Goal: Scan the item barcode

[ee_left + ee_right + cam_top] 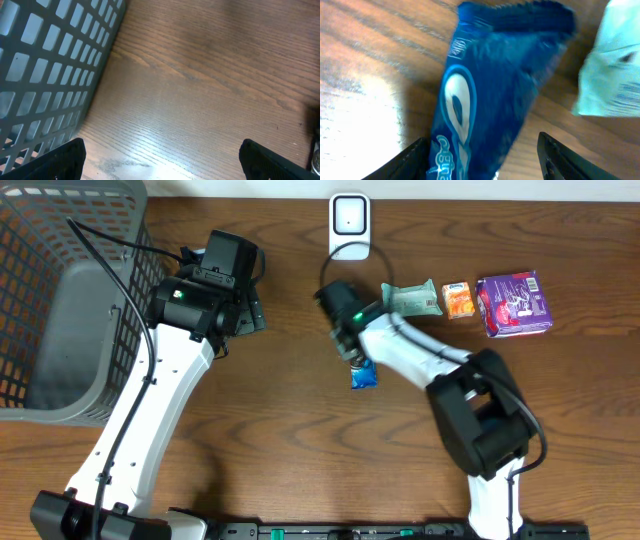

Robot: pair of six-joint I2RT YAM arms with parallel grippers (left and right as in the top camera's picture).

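Blue snack packet is seen lying on the brown wood-grain table, near the white scanner. It is framed by the right gripper, whose fingers are spread to either side and not closed on it. A pale green pouch is found close by, with an orange carton and a purple pack further along. The left gripper is held wide apart over bare wood beside the grey mesh basket.
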